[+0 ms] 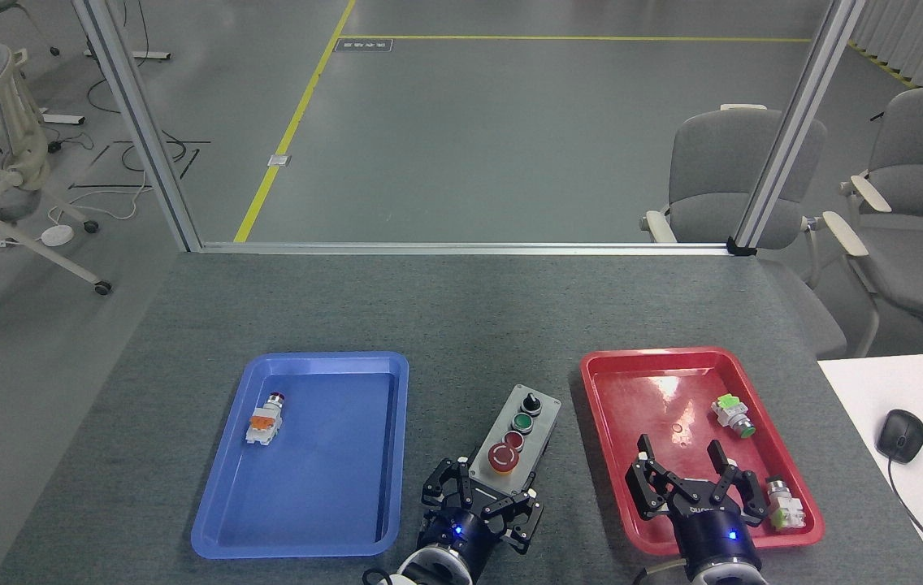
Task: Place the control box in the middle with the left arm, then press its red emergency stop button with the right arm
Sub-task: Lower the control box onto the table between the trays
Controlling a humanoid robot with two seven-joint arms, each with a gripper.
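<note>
Grey felt covered the table (461,317), which stood behind an aluminium-framed pane looking onto a grey floor with yellow lines and grey office chairs. On the felt, between a blue plastic tray (222,520) on the left side and a red plastic tray (600,422) on the right side, sat the control box (520,443), an oblong light-grey case with a black base, tilted so its far end leaned toward the red tray. Along its top ran 4 controls: a black knob farthest away, then a green button, a small red button, and nearest the robot the red emergency stop button (504,458), a large mushroom cap with white arrows.

The left arm's black multi-finger gripper (482,508), a blue light on its wrist, clasped the near end of the control box, fingers closed against both sides. The right arm's black gripper (695,481) hovered over the near part of the red tray with its fingers spread apart and nothing between them, well apart from the emergency stop.

A small loose push-button part with an orange band (265,421) lay in the blue tray. 2 more loose parts lay in the red tray, a green-capped one (733,414) and a white-and-green one (783,504) just beside the right gripper. A black computer mouse (900,435) rested on a white desk (876,390) at the right edge.
</note>
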